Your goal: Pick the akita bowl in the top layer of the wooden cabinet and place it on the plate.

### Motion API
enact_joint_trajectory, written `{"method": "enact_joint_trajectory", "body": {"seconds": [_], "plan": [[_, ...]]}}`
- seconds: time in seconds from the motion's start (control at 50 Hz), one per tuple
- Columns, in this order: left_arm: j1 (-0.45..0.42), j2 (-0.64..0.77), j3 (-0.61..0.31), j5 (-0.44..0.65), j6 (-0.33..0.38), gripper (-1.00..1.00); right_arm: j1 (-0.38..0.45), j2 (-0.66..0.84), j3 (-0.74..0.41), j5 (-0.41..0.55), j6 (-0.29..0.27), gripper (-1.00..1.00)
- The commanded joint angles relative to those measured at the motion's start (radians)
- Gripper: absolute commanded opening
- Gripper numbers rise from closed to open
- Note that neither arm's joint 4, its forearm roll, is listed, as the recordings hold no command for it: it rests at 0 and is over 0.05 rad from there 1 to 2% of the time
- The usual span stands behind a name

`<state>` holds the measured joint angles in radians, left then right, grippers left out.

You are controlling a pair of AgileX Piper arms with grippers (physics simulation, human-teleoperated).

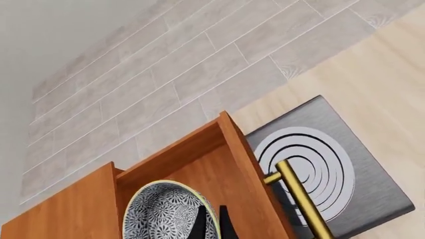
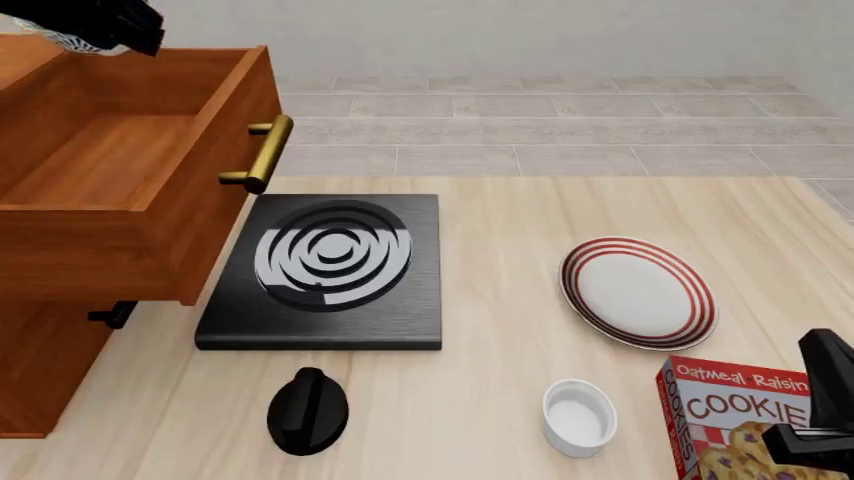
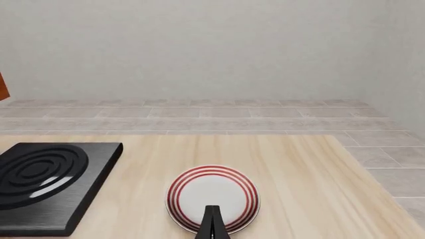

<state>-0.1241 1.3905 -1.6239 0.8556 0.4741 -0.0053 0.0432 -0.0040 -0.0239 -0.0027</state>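
The akita bowl point(image 1: 166, 211), black-and-white patterned, hangs above the pulled-out top layer point(image 2: 134, 150) of the wooden cabinet point(image 2: 40, 360). My left gripper point(image 1: 212, 225) is shut on its rim, one finger inside and one outside. In the front view the left gripper point(image 2: 114, 25) sits at the top left corner, with a sliver of the bowl point(image 2: 60, 38) beside it. The drawer's inside shows bare wood. The plate point(image 2: 638, 292), white with red rings, lies on the table to the right. My right gripper point(image 3: 211, 221) is shut and empty, low over the table short of the plate point(image 3: 212, 199).
A black stove slab point(image 2: 327, 265) lies right beside the open drawer, under its brass handle point(image 2: 260, 152). A black knob-shaped object point(image 2: 308, 410) and a small white cup point(image 2: 579, 417) stand near the front edge. A cookie box point(image 2: 734, 420) lies at the front right, beside the right arm.
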Motion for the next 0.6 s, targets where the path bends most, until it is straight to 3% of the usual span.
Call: {"method": "enact_joint_trajectory", "body": {"seconds": [0.02,0.24,0.38,0.6], "plan": [[-0.030,0.004,-0.103,0.032,0.009,-1.00,0.000,-0.007,0.000,0.008,-0.001,-1.00],[-0.091,0.011,-0.211,0.067,0.005,-1.00,-0.001,-0.017,0.000,0.018,0.000,-1.00],[-0.171,-0.016,-0.148,0.042,0.000,-1.00,-0.001,-0.009,0.000,0.009,0.000,-1.00],[-0.227,-0.008,-0.187,0.055,0.005,-1.00,-0.001,-0.013,0.000,0.012,-0.003,-1.00]]}}
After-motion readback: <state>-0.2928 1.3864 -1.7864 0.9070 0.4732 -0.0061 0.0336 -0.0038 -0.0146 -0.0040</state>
